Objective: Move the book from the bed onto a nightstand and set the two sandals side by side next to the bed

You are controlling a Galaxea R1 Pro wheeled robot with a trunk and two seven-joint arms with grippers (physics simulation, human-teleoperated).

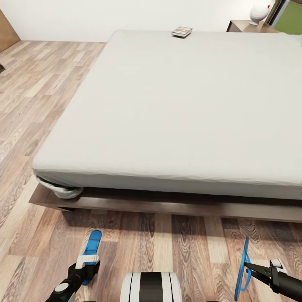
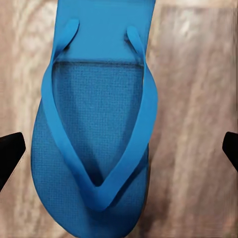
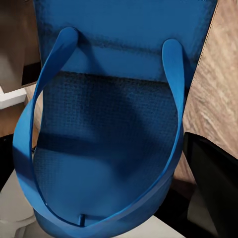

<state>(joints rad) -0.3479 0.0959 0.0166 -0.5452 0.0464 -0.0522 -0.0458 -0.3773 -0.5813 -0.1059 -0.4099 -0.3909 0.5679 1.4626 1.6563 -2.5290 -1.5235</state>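
A grey-and-orange book (image 1: 181,31) lies at the far edge of the bed (image 1: 167,109), near a dark nightstand (image 1: 245,26). One blue sandal (image 1: 94,241) lies flat on the wood floor in front of the bed, and my left gripper (image 1: 87,268) hovers over it, open. In the left wrist view this sandal (image 2: 94,124) sits strap-up between the widely spread fingertips (image 2: 9,151). My right gripper (image 1: 248,265) is shut on the other sandal (image 1: 242,279), which hangs on its edge above the floor. That sandal (image 3: 109,124) is seen close up, beside a black finger (image 3: 213,183).
The bed's dark wooden frame (image 1: 167,206) juts out low just ahead. A white rounded object (image 1: 260,10) stands on the nightstand. Wood floor (image 1: 37,96) runs along the bed's left side. My white base (image 1: 151,287) is between the arms.
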